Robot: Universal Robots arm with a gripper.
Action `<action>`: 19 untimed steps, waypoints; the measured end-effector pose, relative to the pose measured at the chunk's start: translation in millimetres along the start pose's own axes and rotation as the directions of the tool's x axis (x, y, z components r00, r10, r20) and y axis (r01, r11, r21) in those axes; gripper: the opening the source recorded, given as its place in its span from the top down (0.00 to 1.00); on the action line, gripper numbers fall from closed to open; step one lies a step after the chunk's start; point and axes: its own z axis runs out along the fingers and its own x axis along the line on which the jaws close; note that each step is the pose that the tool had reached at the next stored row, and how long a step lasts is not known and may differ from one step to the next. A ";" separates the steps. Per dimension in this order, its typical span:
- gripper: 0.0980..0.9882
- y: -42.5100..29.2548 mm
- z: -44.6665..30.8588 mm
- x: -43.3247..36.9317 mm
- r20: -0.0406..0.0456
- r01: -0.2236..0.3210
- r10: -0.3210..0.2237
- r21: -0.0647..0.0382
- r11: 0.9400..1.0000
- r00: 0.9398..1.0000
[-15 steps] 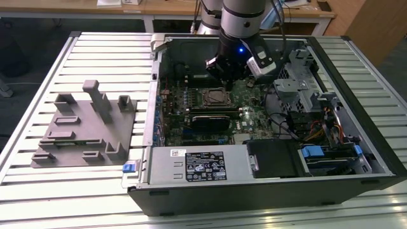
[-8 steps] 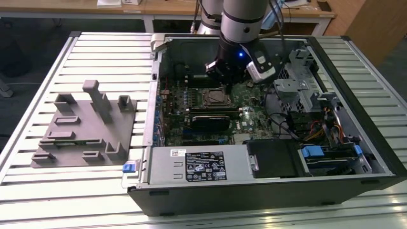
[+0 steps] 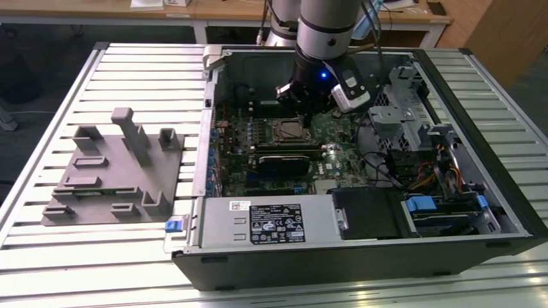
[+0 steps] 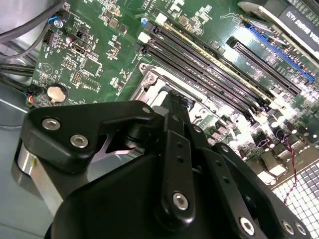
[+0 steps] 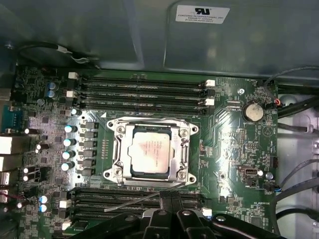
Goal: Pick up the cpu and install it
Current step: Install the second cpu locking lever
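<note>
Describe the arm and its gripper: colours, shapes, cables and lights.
In the exterior view the arm is a thick silver-grey tube with a black band; a blue light glows on the dark wrist, beside a white-and-black box. In the second wrist view the gripper is matte black, built of rounded linkage plates with silver screw heads and a bare metal collar.

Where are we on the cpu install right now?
The cpu already lies inside the socket frame on the motherboard. The gripper hangs just above the board beside it, carrying nothing visible. Whether the socket's latch is locked can't be judged.
</note>
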 end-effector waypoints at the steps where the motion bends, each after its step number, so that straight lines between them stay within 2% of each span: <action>1: 0.99 0.0 0.0 0.8 0.000 0.000 0.000 0.000 1.000 1.000; 5: 0.99 0.2 0.0 5.0 0.000 0.000 0.000 0.000 1.000 1.000; 19: 0.99 -1.5 1.1 5.3 0.000 0.000 0.000 0.000 1.000 1.000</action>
